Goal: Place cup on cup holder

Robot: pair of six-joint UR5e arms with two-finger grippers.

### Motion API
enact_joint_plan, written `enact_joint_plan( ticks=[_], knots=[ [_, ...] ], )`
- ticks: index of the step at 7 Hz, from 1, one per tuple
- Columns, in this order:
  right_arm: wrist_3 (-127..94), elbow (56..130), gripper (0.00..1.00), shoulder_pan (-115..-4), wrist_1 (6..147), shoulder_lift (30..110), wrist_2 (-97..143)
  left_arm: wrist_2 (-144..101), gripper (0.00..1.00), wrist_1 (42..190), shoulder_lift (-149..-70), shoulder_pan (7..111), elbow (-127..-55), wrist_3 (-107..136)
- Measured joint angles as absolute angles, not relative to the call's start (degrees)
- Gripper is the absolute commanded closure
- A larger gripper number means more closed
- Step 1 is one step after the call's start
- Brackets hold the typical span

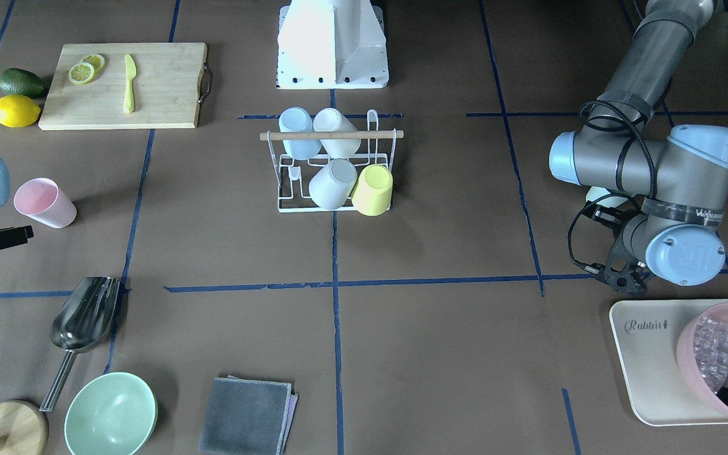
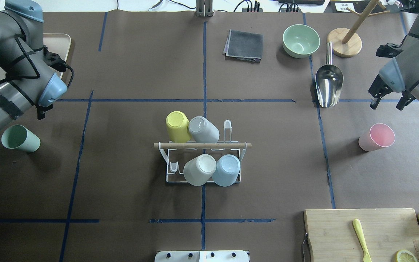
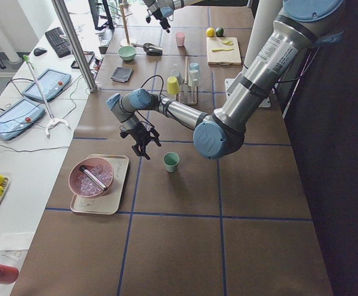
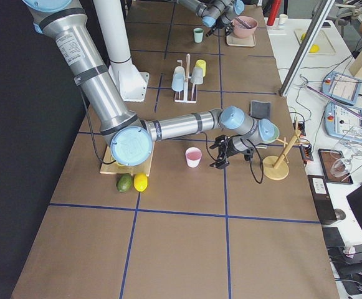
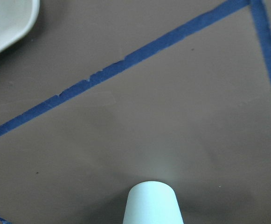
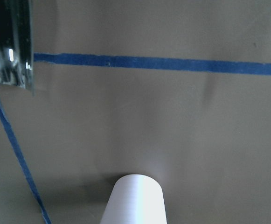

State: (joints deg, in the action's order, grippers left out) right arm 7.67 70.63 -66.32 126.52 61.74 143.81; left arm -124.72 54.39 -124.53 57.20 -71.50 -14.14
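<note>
The cup holder point(image 2: 202, 145) stood in the middle of the surface, well apart from both arms. Four cups hung upside down on its prongs: a yellow cup point(image 2: 178, 126) and a grey cup point(image 2: 203, 129) on the far row, a white cup point(image 2: 199, 169) and a light blue cup point(image 2: 226, 170) on the row nearer the robot. Two prongs at opposite ends were bare.

Two more cups stood upright on the surface, mouths up, off the holder. The green cup point(image 2: 21, 138) was out on the robot's left and the pink cup point(image 2: 376, 137) out on its right.

The right pincer point(image 2: 387, 104) was released and grasped nothing. It hung near the pink cup, on the side away from the robot, not touching it, with a metal scoop point(image 2: 328, 85) close by.

The left pincer point(image 3: 146, 148) was near the green cup, between it and a tray point(image 3: 118, 179), clear of both. Its wrist hid most of it from above, but it was released.
</note>
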Motion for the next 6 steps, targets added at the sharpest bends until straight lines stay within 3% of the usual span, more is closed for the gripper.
enact_joint_plan(
  ticks=[6],
  knots=[
    [8.2, 66.7, 0.00, -61.4, 127.0, 60.6, 144.2, -126.4, 0.00, 53.0, -124.9, 54.9, -63.7, -13.7]
  ],
)
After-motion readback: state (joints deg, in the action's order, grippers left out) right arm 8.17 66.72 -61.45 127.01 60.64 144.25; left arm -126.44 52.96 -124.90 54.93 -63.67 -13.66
